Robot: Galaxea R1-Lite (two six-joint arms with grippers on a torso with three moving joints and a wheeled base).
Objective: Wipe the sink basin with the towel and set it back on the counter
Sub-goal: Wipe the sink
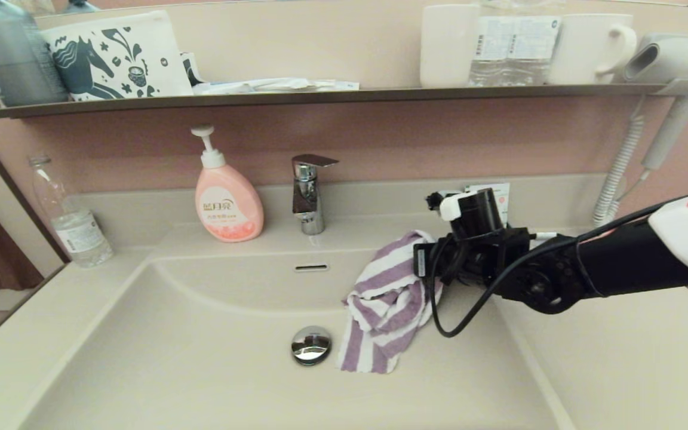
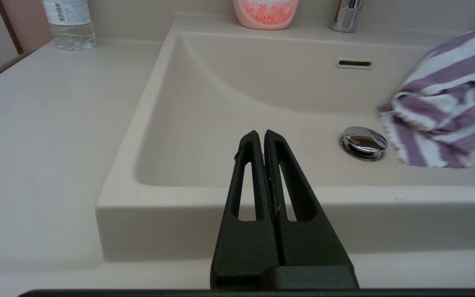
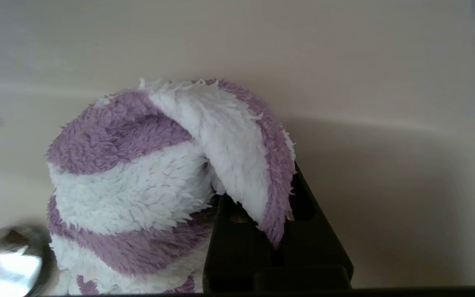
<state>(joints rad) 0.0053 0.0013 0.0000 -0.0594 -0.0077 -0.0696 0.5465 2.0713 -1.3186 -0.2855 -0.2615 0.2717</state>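
Observation:
The purple-and-white striped towel point(image 1: 386, 304) hangs bunched into the cream sink basin point(image 1: 200, 358), and its lower end rests on the basin floor just right of the chrome drain plug point(image 1: 311, 345). My right gripper point(image 1: 426, 269) reaches in from the right and is shut on the towel's upper fold point(image 3: 204, 165); the cloth hides the tips of the right gripper point(image 3: 262, 206). The overflow slot point(image 1: 311, 267) sits on the back wall. My left gripper point(image 2: 261, 134) is shut and empty, low before the basin's front rim point(image 2: 262, 194). The counter point(image 1: 624, 364) flanks the basin.
A pink soap pump bottle point(image 1: 229, 203) and a chrome faucet point(image 1: 308, 191) stand behind the basin. A water bottle point(image 1: 72, 224) is on the left counter. The dark shelf point(image 1: 320, 95) holds cups and a pouch. A hair dryer point(image 1: 672, 60) with a coiled cord point(image 1: 619, 173) hangs at the right.

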